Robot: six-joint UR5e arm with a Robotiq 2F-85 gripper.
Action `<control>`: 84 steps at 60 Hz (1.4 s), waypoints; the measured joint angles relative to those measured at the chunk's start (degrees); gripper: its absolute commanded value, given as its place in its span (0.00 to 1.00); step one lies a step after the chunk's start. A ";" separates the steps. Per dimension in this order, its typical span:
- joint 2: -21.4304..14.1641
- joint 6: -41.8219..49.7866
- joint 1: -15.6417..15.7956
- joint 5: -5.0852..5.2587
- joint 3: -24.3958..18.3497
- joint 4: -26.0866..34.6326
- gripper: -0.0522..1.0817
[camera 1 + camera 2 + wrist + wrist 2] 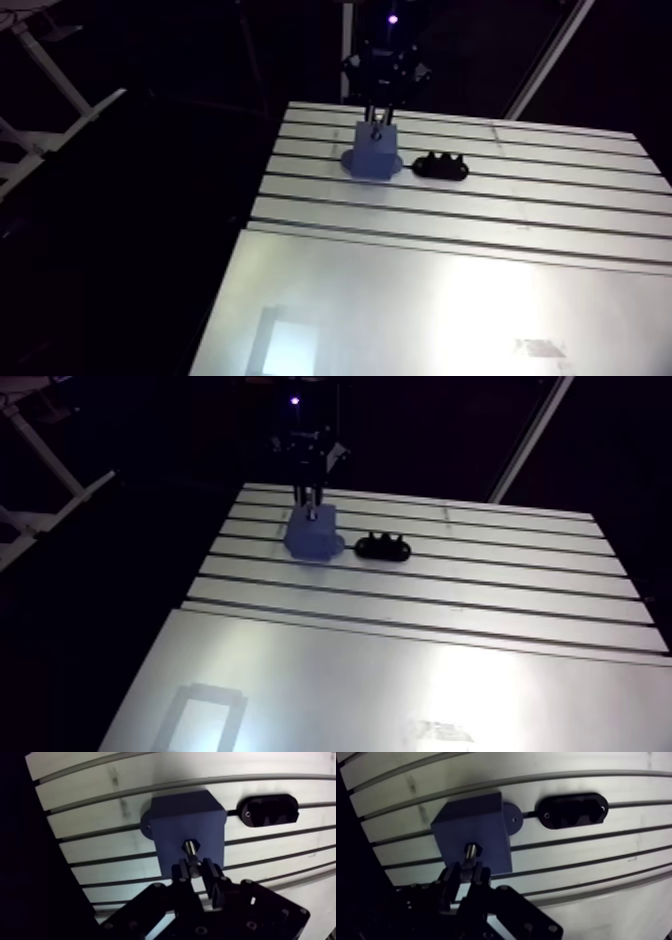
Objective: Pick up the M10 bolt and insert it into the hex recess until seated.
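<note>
A small dark marking on the smooth near part of the counter is too blurred to read, and none of the parts shows legible writing. The end effector has its two fingers drawn close together and clamped on the shank of the single M10 bolt, which sticks out ahead of the fingertips. The bolt's far end meets the one hex recess in the face of a blue block straight ahead of the end effector; how deep it sits cannot be told. There is one blue block, standing on a rounded base flange on the slotted counter. Beyond the block and off to one side of the end effector lies one black oblong holder, apart from the block, with three bumps on top in the arm view.
</note>
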 measured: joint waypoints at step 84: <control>0.07 -0.18 0.01 -0.09 0.40 -0.20 0.79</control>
